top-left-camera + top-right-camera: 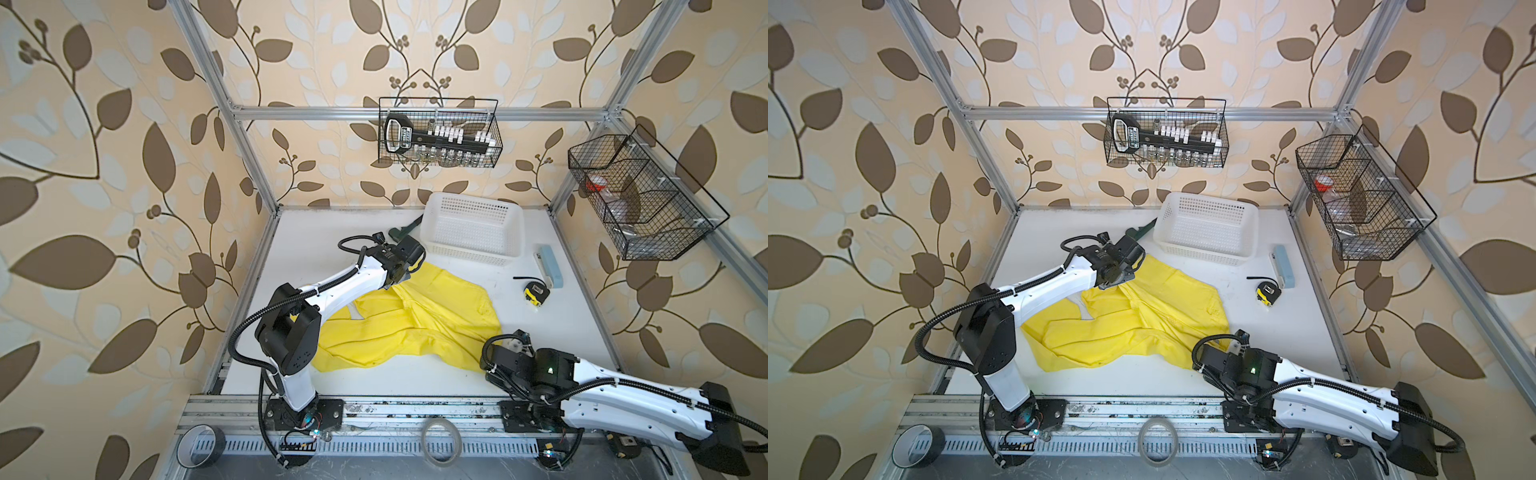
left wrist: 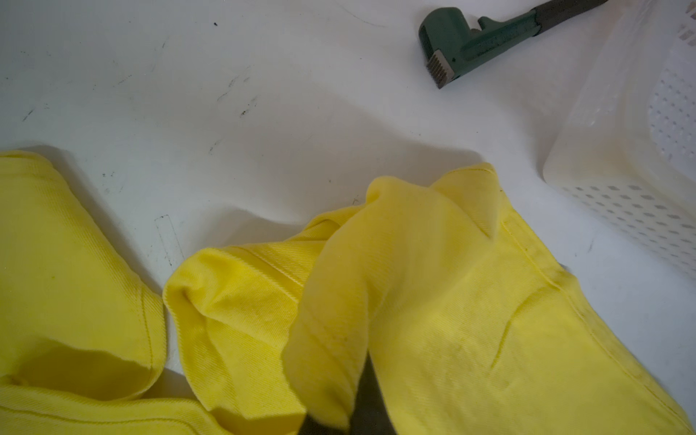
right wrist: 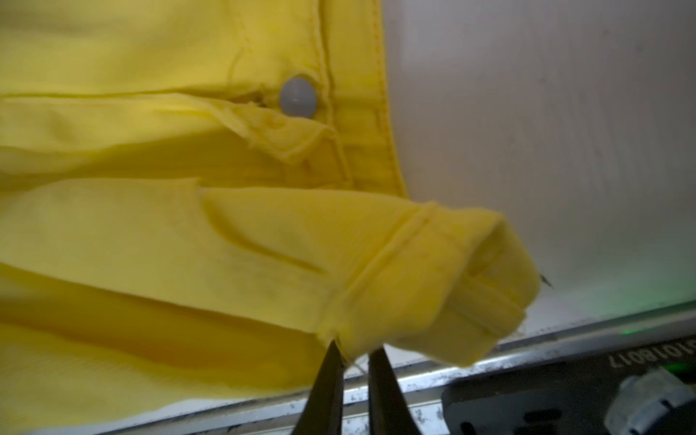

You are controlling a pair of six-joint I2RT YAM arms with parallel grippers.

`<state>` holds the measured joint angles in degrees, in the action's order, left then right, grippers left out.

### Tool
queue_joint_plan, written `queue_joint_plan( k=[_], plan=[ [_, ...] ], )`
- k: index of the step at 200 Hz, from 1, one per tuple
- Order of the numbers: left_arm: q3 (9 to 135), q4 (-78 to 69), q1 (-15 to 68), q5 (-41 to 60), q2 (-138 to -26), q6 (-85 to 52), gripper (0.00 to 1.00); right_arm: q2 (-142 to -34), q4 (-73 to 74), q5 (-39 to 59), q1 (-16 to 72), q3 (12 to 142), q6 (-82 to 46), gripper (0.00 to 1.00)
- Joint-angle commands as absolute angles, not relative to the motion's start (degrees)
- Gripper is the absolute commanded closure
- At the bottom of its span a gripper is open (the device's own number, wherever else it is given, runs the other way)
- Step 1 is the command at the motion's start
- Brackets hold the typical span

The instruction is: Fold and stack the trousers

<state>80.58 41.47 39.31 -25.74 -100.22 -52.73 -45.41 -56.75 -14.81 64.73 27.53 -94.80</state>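
The yellow trousers point(image 1: 415, 324) lie crumpled across the middle of the white table in both top views point(image 1: 1142, 324). My left gripper point(image 1: 405, 268) is at their far edge, beside the basket. It is shut on a fold of the trousers point(image 2: 433, 301), which drapes over its dark finger point(image 2: 367, 399). My right gripper point(image 1: 486, 368) is low at the near right end of the cloth. In the right wrist view its jaws stand only a narrow gap apart point(image 3: 356, 348), pinching the waistband of the trousers point(image 3: 188, 226). A grey snap button point(image 3: 297, 97) shows on the waistband.
A white perforated basket point(image 1: 471, 230) stands at the back, with a green pipe wrench point(image 2: 470, 37) to its left. A yellow tape measure point(image 1: 536, 293) and a pale blue box point(image 1: 550, 266) lie at the right. Tape rolls point(image 1: 441, 440) rest on the front rail.
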Motion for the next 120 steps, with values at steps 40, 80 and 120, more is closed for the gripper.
queue_joint_plan(
  k=[40,80,120],
  plan=[
    [80.4,39.4,38.2,-23.1,-98.0,-48.9,1.0,-44.4,-68.8,-18.0,53.9,41.9,-84.8,0.41],
    [80.1,40.6,38.3,-17.4,-95.8,-46.4,0.89,-46.2,-57.5,-10.1,31.8,43.4,-59.1,0.39],
    [76.6,42.3,38.3,-11.8,-90.2,-44.1,0.61,-58.5,-41.2,-4.4,22.6,41.9,-44.3,0.31]
  ],
)
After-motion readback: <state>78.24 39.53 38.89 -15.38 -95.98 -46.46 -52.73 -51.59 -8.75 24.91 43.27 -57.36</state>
